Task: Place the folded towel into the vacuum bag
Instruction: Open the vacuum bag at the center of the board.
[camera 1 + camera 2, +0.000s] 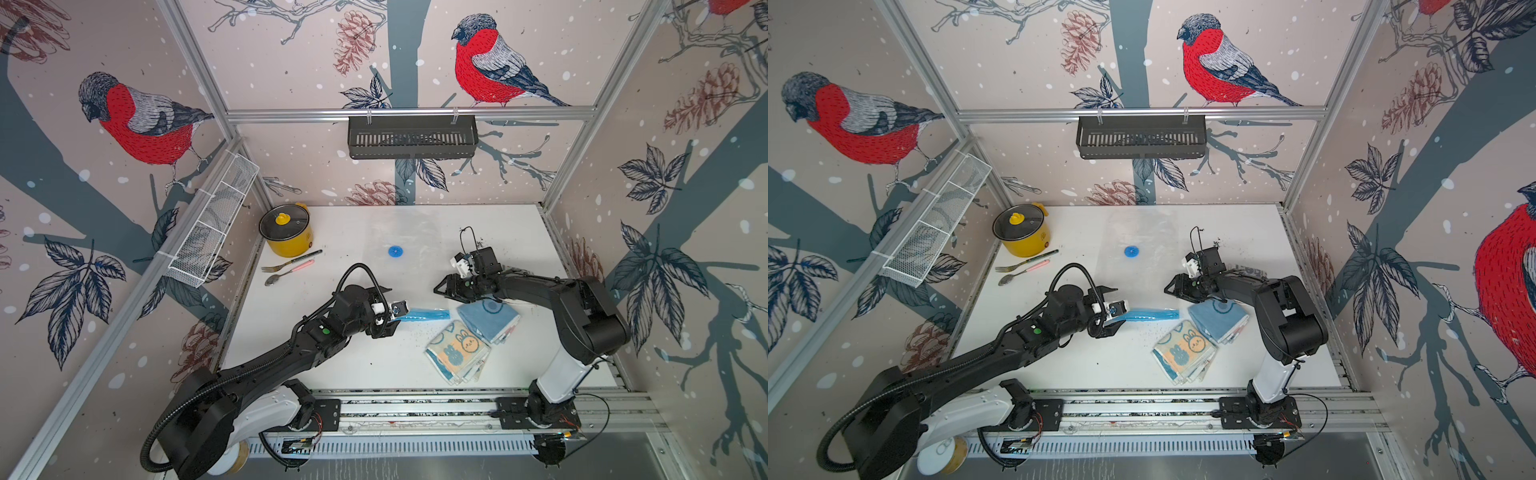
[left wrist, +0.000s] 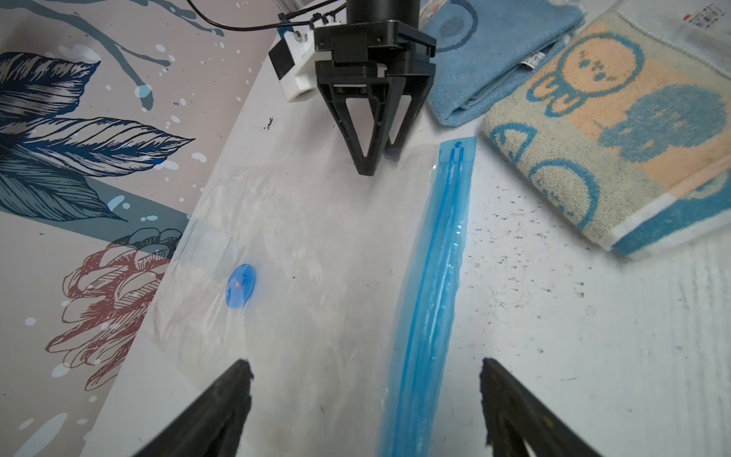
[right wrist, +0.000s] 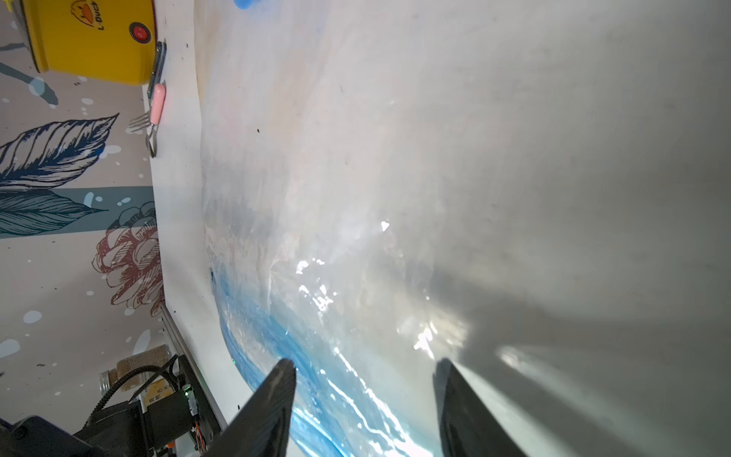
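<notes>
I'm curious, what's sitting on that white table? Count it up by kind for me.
Towels: 2, the blue towel and the bunny-patterned towel
Vacuum bag: 1
Yellow pot: 1
Cutlery: 2, the fork and the spoon
Total: 6

A: Where does the large clear plastic vacuum bag (image 1: pixel 415 274) lie?
B: Mid-way across the white surface (image 1: pixel 353 361), with its blue zip strip (image 1: pixel 428 314) at the near end and its small round blue valve (image 1: pixel 395 251) farther back.
A: The towels?
B: Right of the strip. The blue folded towel (image 1: pixel 490 318) is behind the cream bunny-print folded towel (image 1: pixel 457 349), and they touch.
A: Far left?
B: The yellow lidded pot (image 1: pixel 286 232). The dark-handled metal fork (image 1: pixel 282 264) and pink-handled metal spoon (image 1: pixel 286 273) lie just before it.
A: Claws?
B: The left claw (image 2: pixel 364 364) is at the strip's left end. The right claw (image 1: pixel 437 287) is over the bag's right edge.
</notes>
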Controlling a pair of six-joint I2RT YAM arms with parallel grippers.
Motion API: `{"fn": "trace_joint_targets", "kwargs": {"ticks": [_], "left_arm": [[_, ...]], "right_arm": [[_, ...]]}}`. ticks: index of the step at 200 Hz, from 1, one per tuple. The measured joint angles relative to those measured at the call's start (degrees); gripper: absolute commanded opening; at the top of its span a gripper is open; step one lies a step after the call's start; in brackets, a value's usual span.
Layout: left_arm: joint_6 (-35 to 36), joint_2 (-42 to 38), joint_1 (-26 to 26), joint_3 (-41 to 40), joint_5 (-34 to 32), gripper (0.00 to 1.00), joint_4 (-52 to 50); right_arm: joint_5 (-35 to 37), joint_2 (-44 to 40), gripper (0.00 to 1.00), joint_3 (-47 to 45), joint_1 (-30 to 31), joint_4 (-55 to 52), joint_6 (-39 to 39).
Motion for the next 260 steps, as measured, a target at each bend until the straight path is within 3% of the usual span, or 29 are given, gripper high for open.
{"fn": "trace_joint_targets", "kwargs": {"ticks": [32,63,108,142,189,227,260], "left_arm": [[0.63,1.49,-1.11,-1.36,-2.29,0.86,2.69],[1.77,3.32,-2.51,-2.60,-3.50,0.86,4.61],[3.67,5.64,-3.26,-4.44,-6.08,0.83,7.58],[4.94,9.09,-3.39,-4.20,-9.38,0.75,10.82],[4.55,14.14,-3.41,-2.36,-13.33,0.55,14.45],[2.97,18.16,-3.85,0.11,-15.28,0.29,17.14],[1.77,20.87,-5.07,1.73,-16.79,0.27,18.84]], "right_arm": [[-0.68,-0.39,0.24,-0.13,0.00,2.58,0.28],[-1.44,-0.46,0.13,0.50,-0.33,3.30,0.20],[-2.67,-1.14,0.08,1.05,-1.99,3.43,-0.22],[-4.24,-1.33,0.07,1.25,-2.69,3.41,-0.46],[-5.73,-1.81,0.05,1.25,-3.21,3.50,-1.14],[-6.71,-1.97,0.04,1.01,-3.61,4.22,-1.51],[-7.28,-2.86,0.04,0.70,-3.98,4.87,-1.46]]}}
